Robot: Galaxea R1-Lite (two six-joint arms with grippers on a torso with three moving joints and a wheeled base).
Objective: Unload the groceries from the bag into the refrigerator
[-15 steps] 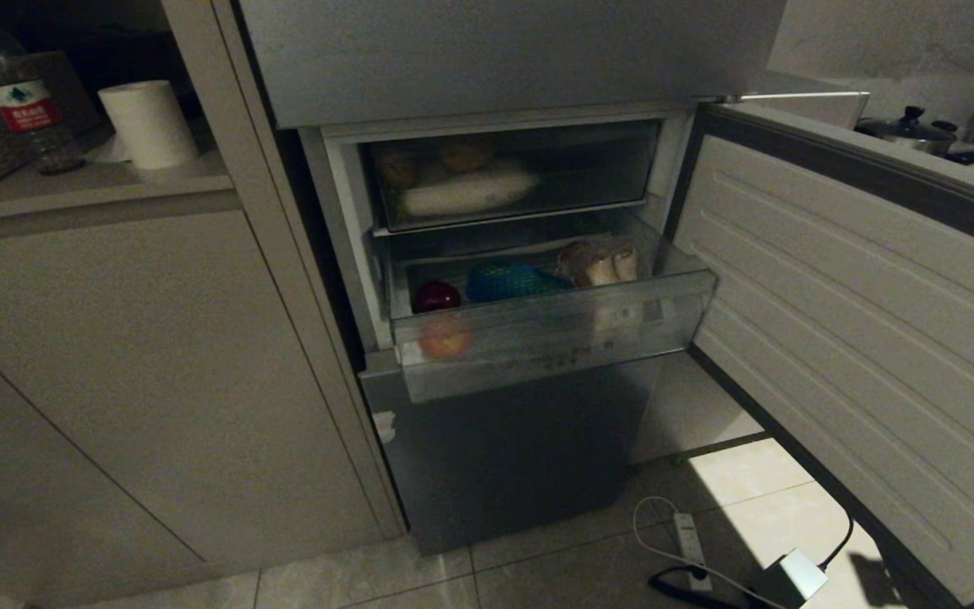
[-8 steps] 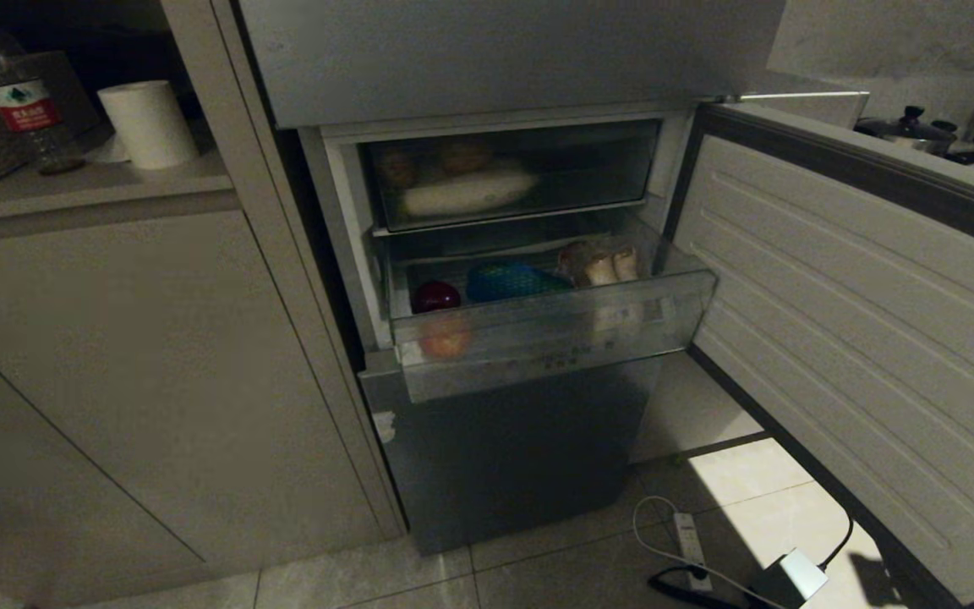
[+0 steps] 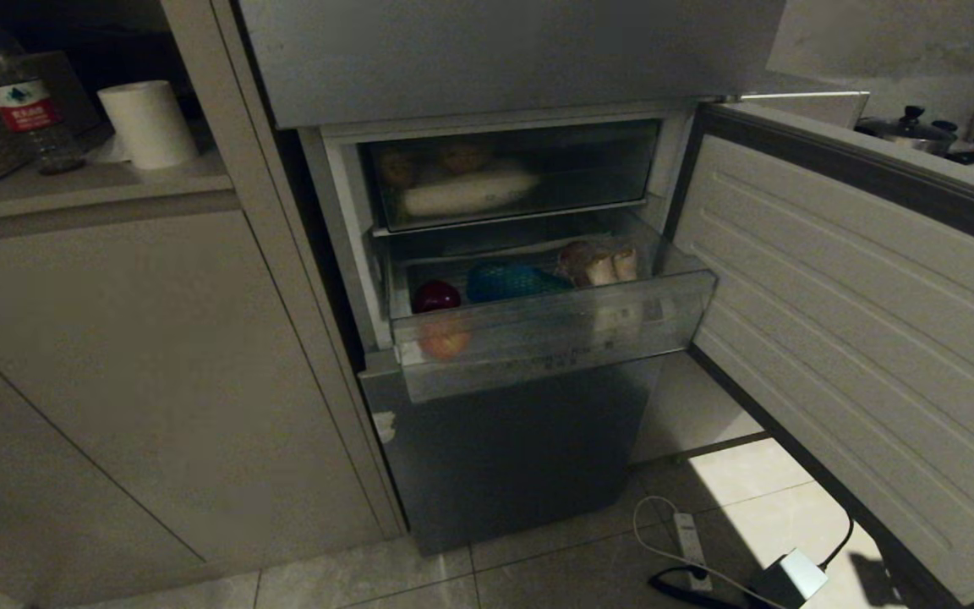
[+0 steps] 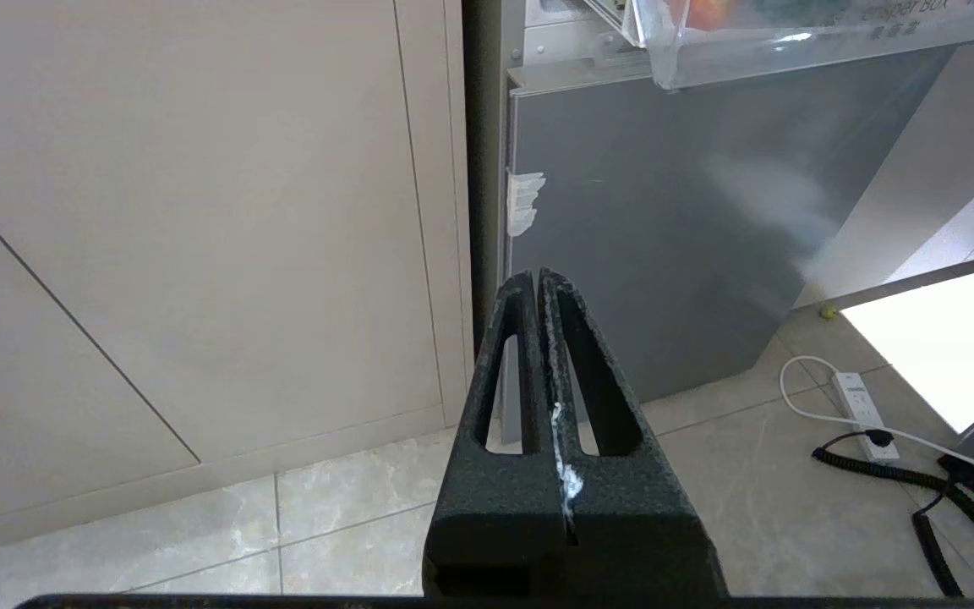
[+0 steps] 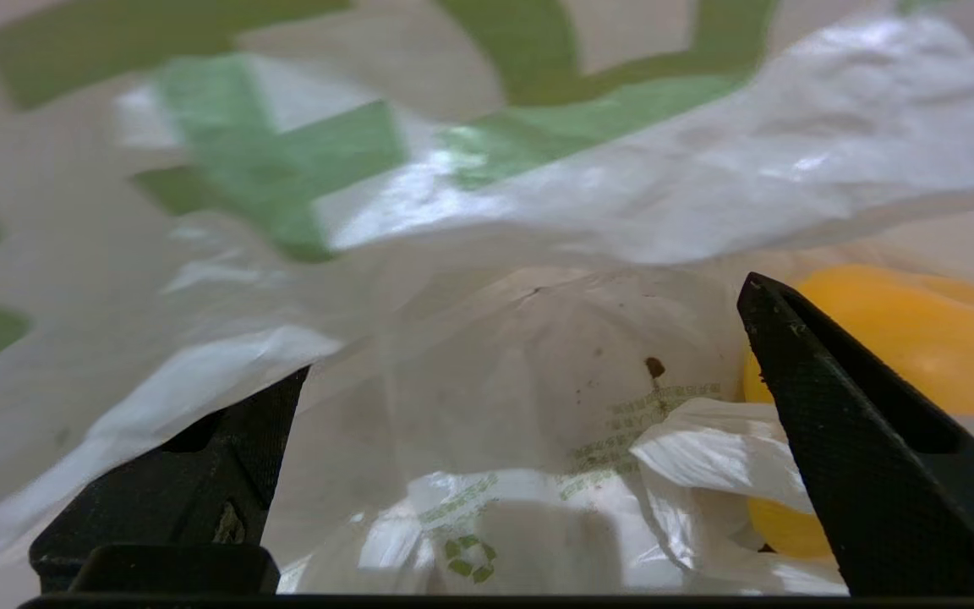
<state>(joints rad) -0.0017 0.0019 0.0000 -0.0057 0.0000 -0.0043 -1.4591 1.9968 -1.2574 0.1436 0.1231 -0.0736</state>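
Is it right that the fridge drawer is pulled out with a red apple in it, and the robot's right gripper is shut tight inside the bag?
Not quite. The right gripper is wide open, not shut; the right wrist view shows its fingers spread inside the bag. The rest holds: the head view shows the drawer pulled out with a red apple in it.

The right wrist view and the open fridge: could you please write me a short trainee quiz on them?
1. True or false: the right gripper is open, inside the bag.
2. Which is pulled out of the refrigerator? A) the clear lower drawer B) the upper drawer C) neither
3. Fill in: beside the right gripper lies a ___ item, next to a pale lump in thin film.

Key: 1 true. 2 A: it holds a dark red fruit, a blue-green pack and pale beige lumps. 3 yellow. The left gripper is shut and parked low by the refrigerator.
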